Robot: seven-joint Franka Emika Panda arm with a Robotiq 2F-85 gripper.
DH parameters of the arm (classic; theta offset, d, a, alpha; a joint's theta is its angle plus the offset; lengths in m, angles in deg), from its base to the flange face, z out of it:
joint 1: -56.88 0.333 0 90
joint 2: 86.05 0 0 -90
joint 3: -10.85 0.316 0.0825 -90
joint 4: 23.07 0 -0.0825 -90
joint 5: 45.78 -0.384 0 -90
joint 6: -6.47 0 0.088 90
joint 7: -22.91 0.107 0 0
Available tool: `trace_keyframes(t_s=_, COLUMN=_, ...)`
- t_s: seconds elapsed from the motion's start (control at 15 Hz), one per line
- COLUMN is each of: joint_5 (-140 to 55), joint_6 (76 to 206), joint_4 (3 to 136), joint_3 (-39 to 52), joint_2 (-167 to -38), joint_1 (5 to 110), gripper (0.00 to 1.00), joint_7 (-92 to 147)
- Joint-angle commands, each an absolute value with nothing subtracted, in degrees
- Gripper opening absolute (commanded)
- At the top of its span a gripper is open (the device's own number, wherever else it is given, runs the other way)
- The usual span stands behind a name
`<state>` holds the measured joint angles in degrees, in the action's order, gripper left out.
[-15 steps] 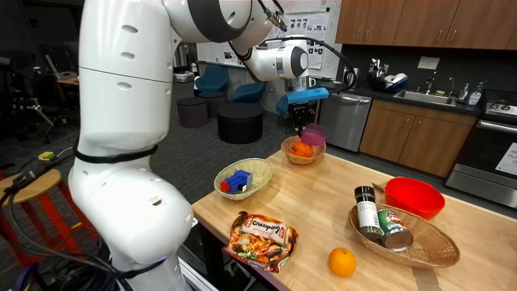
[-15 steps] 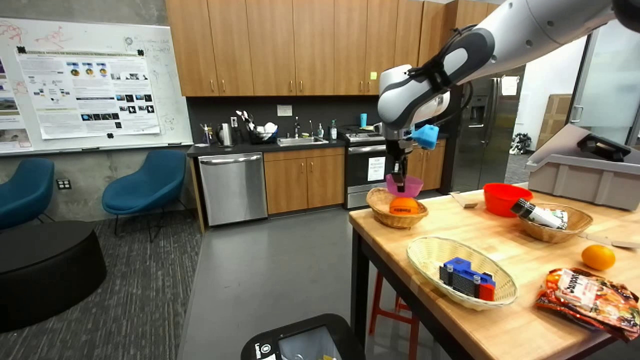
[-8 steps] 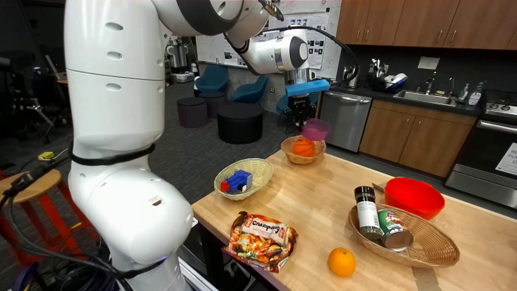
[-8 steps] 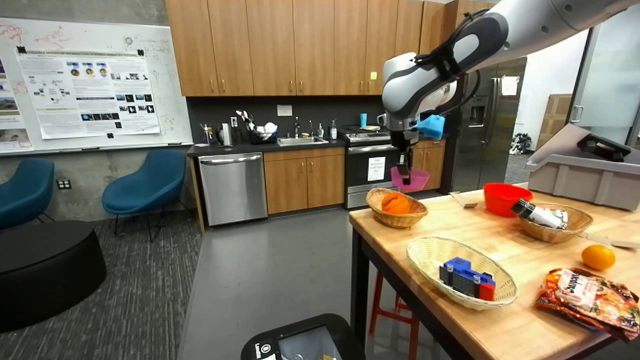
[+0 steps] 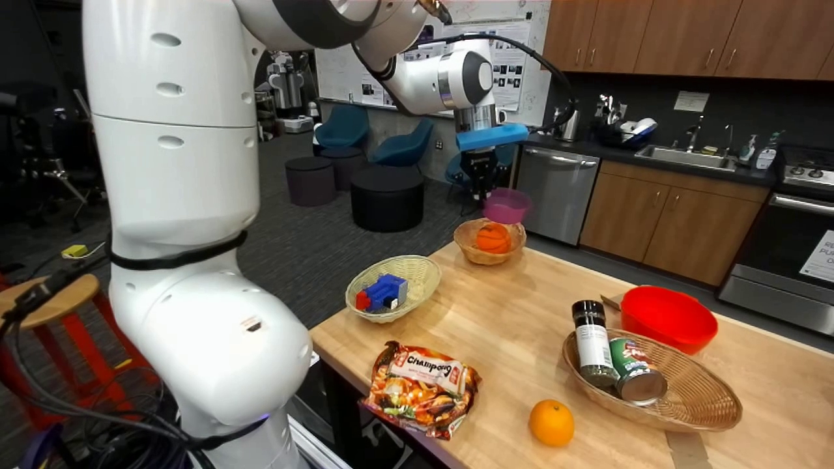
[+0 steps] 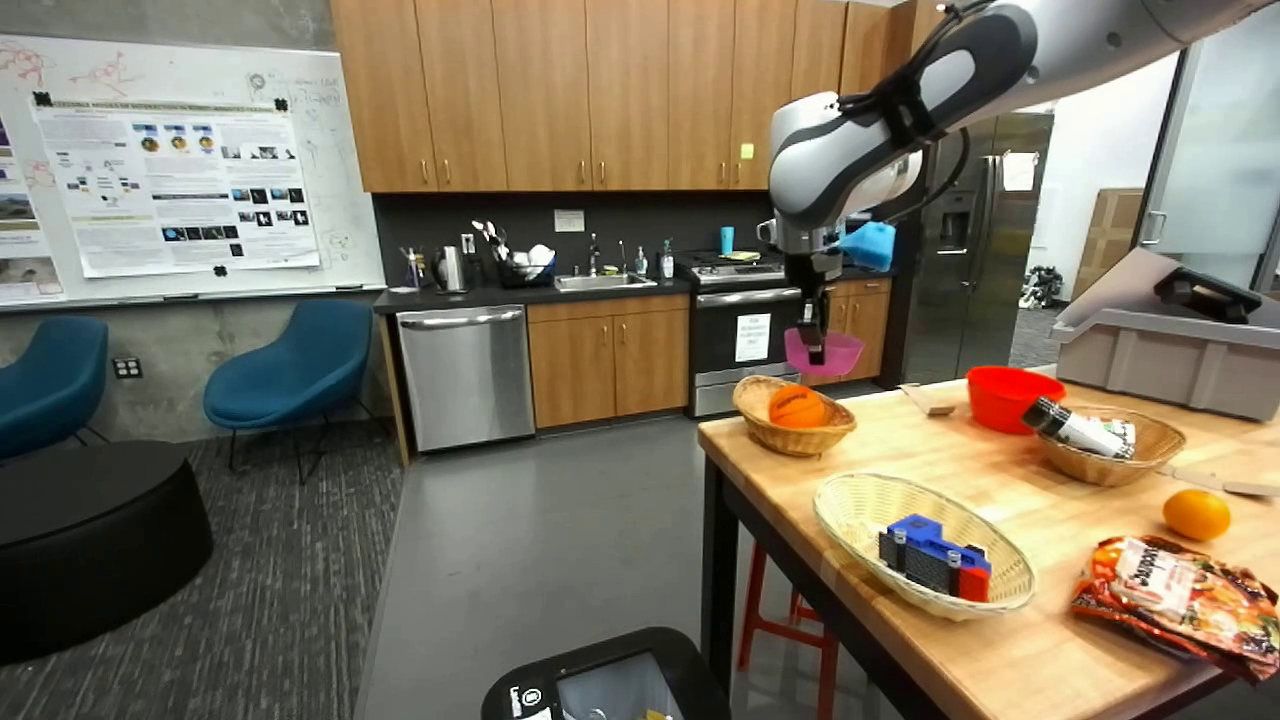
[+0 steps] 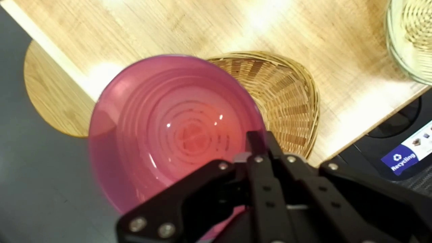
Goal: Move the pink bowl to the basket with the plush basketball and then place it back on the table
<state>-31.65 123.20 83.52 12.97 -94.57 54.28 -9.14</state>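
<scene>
Pincer (image 7: 264, 139) grips pink bowl (image 7: 179, 131) at 3 o'clock, wrist view. Aloft; stop at basket (image 7: 292, 108) unclear; return to surface (image 5: 515, 326) remains.

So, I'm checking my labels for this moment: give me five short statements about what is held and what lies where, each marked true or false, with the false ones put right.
1. The tool grips the pink bowl by its rim. True.
2. The orange lies on the table. True.
3. The pink bowl rests on the table. False: the tool holds it in the air.
4. The ball lies in a basket. True.
5. Only the ball's basket holds something. False: the pale basket holds a blue toy.
</scene>
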Motion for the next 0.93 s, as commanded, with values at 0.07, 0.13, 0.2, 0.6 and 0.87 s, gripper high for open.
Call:
trace_keyframes(t_s=0.07, joint_5=-32.4, joint_6=125.2, joint_4=84.2, joint_3=13.0, joint_2=-95.1, joint_1=55.0, gripper=0.01, joint_7=-10.2)
trace_keyframes(t_s=0.13, joint_5=-32.6, joint_6=125.7, joint_4=84.3, joint_3=13.0, joint_2=-95.3, joint_1=55.1, gripper=0.01, joint_7=-10.4)
trace_keyframes(t_s=0.2, joint_5=-32.9, joint_6=126.2, joint_4=84.4, joint_3=13.1, joint_2=-95.7, joint_1=55.1, gripper=0.01, joint_7=-10.6)
trace_keyframes(t_s=0.6, joint_5=-34.5, joint_6=127.9, joint_4=85.3, joint_3=13.6, joint_2=-97.3, joint_1=54.9, gripper=0.01, joint_7=-11.0)
trace_keyframes(t_s=0.87, joint_5=-34.4, joint_6=128.4, joint_4=85.6, joint_3=13.4, joint_2=-97.4, joint_1=54.9, gripper=0.01, joint_7=-10.6)
